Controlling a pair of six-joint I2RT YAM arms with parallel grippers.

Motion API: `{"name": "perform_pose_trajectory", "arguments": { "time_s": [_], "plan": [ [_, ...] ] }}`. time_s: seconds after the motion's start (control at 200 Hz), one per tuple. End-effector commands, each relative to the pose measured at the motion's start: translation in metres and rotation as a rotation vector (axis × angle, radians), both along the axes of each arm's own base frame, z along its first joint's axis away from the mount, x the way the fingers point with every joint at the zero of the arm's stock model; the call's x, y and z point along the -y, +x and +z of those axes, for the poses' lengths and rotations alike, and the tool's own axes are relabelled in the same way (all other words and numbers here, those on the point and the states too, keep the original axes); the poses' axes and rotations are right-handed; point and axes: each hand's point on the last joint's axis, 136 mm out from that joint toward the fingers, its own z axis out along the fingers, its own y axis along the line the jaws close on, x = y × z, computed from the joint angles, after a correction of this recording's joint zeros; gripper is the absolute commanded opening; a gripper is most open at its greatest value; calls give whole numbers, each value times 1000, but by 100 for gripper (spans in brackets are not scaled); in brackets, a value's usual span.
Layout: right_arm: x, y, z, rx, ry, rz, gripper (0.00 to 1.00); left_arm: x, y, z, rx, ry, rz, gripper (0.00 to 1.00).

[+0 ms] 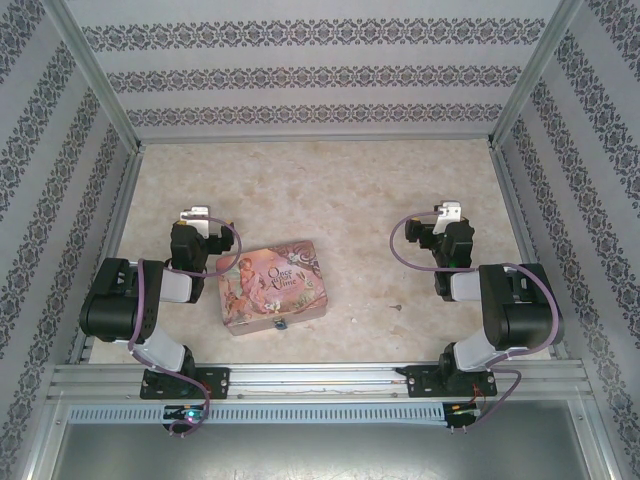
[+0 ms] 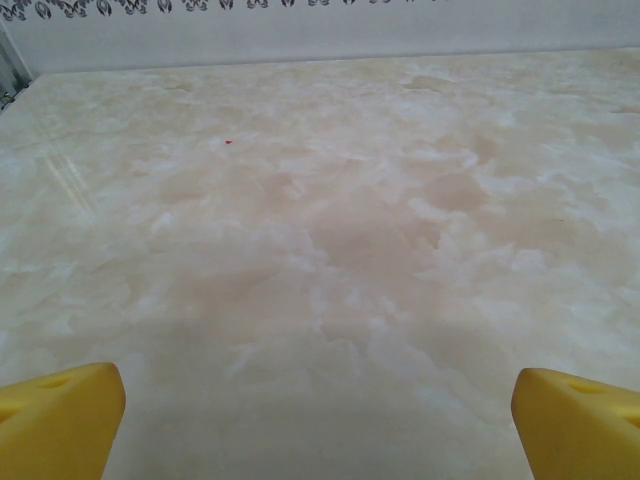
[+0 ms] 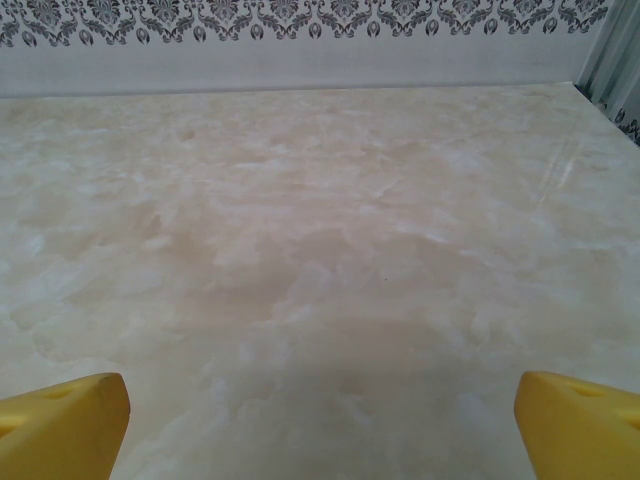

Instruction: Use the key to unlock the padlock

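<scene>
**Both arms folded, jaws spread**

My left arm point(image 1: 125, 300) sits folded just left of the pink tin point(image 1: 272, 288), elbow drawn back toward my base. Its left gripper point(image 1: 195, 214) points away, just past the tin's far-left corner. My right arm point(image 1: 512, 305) mirrors that pose well to the tin's right, with the right gripper point(image 1: 447, 212) also facing away. On both hands my yellow fingertips point(image 2: 60, 420) stand wide apart.
</scene>
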Motion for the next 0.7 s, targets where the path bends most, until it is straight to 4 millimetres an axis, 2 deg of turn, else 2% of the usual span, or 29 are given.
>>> {"name": "perform_pose_trajectory", "arguments": {
  "time_s": [0.0,0.215,0.43,0.54,0.62,0.695],
  "plan": [
    [1,4,12,34,-1,-14,98,-8,-1,7,29,-13,42,99],
    [4,-3,30,48,1,-31,99,-13,-10,33,58,-9,72,99],
    [-1,-22,57,-14,91,-34,98,-25,-31,77,31,-92,183,99],
    [-21,-36,74,-73,223,40,98,-27,-50,96,-54,-221,253,99],
    [-39,-48,85,-135,352,94,98,-21,-71,98,-153,-305,273,99],
    [-60,-62,83,-255,475,157,98,-19,-99,92,-279,-378,335,99]
  ]
}}
